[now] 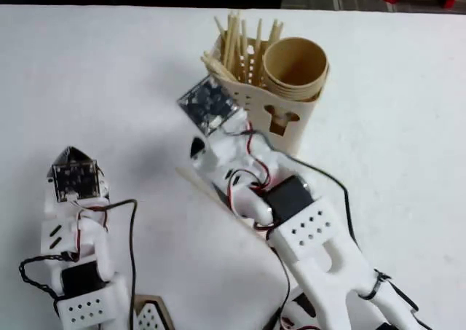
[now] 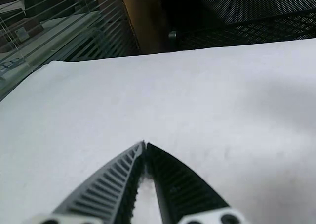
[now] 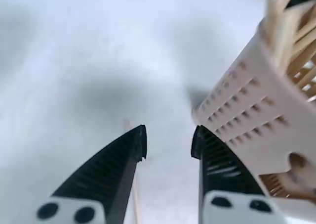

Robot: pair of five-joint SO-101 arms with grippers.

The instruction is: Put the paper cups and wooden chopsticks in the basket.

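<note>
White surface point(image 1: 109, 75) carries the basket point(image 1: 280, 115), upright near its far edge. Right gripper point(image 3: 168, 142) sits just beside the basket, fingers spread apart w/ nothing between them. Left gripper point(image 2: 144, 146) is well apart over bare surface, fingers pressed together, empty. Stacked paper cups point(image 1: 295, 68) & a bundle of chopsticks point(image 1: 237, 42) stand in the basket. One loose chopstick point(image 1: 193, 179) lies flat under the right arm, so the task looks nearly done; prob. only that stick is left.

The basket point(image 1: 298, 122) is cream and perforated, cups point(image 1: 295, 68) tan, chopsticks point(image 1: 233, 42) pale, table point(image 1: 109, 68) white.
</note>
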